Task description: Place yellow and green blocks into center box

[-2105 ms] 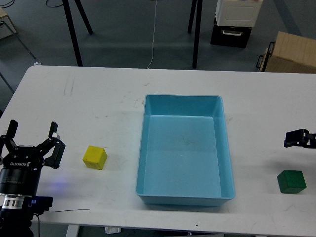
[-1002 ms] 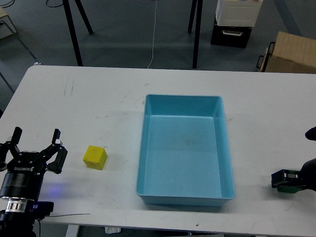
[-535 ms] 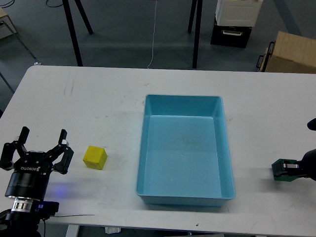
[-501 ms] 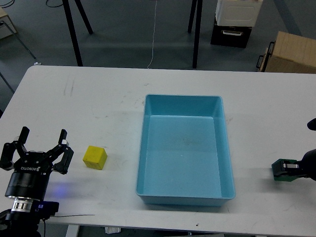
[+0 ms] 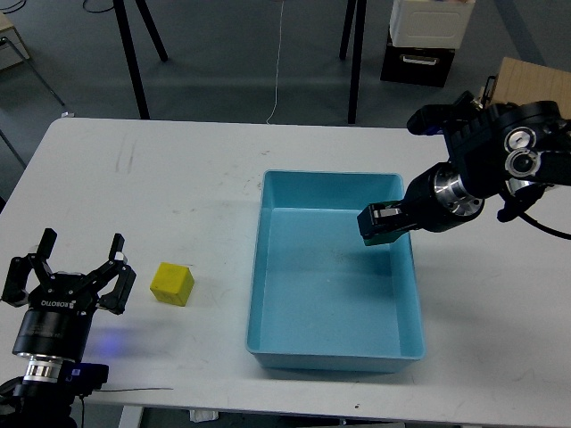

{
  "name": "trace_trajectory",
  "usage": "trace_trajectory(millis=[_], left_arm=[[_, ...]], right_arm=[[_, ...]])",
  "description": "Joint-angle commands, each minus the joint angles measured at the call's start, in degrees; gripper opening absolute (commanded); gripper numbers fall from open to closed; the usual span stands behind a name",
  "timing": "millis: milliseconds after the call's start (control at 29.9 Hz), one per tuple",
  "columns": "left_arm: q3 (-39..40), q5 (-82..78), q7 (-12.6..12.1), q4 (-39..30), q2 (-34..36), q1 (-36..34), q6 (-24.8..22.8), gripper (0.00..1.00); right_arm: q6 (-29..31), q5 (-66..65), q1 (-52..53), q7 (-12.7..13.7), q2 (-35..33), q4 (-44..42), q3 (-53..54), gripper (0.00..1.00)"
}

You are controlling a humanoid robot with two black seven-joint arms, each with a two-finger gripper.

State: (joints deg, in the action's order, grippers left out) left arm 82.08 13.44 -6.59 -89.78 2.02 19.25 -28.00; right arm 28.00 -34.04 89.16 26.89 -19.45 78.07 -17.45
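Observation:
A yellow block (image 5: pixel 171 283) lies on the white table left of the light blue box (image 5: pixel 328 176), which stands in the middle. My left gripper (image 5: pixel 78 260) is open and empty, just left of the yellow block and apart from it. My right gripper (image 5: pixel 381 223) hangs over the box's right rear part. It is shut on a dark green block (image 5: pixel 375 234) that is mostly hidden between the fingers. No green block lies on the table at the right. The box floor is bare.
The table's far edge runs across the top of the view. Beyond it on the floor stand black stand legs (image 5: pixel 134 62), a white and black crate (image 5: pixel 424 40) and a cardboard box (image 5: pixel 526 94). A thin cable (image 5: pixel 134 390) lies near the front left edge.
My right gripper closed on the green block at the table's right front, lifted it and carried it left and back over the box. My left gripper barely moved.

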Motion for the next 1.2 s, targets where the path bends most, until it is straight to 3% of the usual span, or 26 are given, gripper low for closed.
trace_trajectory(millis=[0,134,200,234,267,301,334,568,735,1002,1169], left_arm=[[0.2,0.0,0.0,0.1,0.1,0.0,0.0,1.00],[0.5,0.0,0.0,0.2,0.2,0.3,0.0,1.00],[0.6,0.0,0.1,0.3,0.3,0.3,0.0,1.00],[0.6,0.0,0.1,0.3,0.3,0.3,0.0,1.00],[0.5,0.0,0.1,0.3,0.3,0.4,0.0,1.00],[0.5,0.0,0.0,0.2,0.3,0.4,0.0,1.00],[0.4,0.0,0.0,0.3,0.3,0.4,0.0,1.00],[-0.1,0.0,0.0,0.3,0.2,0.1,0.0,1.00],[0.0,0.0,0.0,0.3,0.3,0.0,0.0,1.00],[-0.1,0.0,-0.2,0.8,0.4,-0.7,0.0,1.00],[-0.1,0.0,-0.3,0.9,0.5,-1.1,0.0,1.00]], right_arm=[[0.0,0.5,0.4,0.1,9.9,-4.9,-3.1,0.03],[0.0,0.5,0.4,0.1,15.1,-6.4,-6.9,0.18],[0.0,0.5,0.1,0.1,15.8,-6.5,-7.4,0.31],[-0.3,0.5,0.1,0.1,15.9,-6.5,-7.5,0.44],[-0.9,0.5,0.1,0.2,15.9,-6.6,-7.6,0.64],[-1.4,0.5,0.1,0.3,15.8,-6.7,-7.5,0.92],[-1.5,0.6,0.1,0.3,15.8,-6.7,-7.5,1.00],[-2.0,0.8,0.3,0.3,13.0,-8.3,-5.9,0.99],[-2.2,2.0,0.5,0.2,7.9,-18.2,3.4,1.00],[-2.0,4.3,-5.2,-0.2,-2.3,-26.7,30.9,1.00],[-2.0,17.3,-14.5,-0.5,-4.1,-34.1,50.6,1.00]])
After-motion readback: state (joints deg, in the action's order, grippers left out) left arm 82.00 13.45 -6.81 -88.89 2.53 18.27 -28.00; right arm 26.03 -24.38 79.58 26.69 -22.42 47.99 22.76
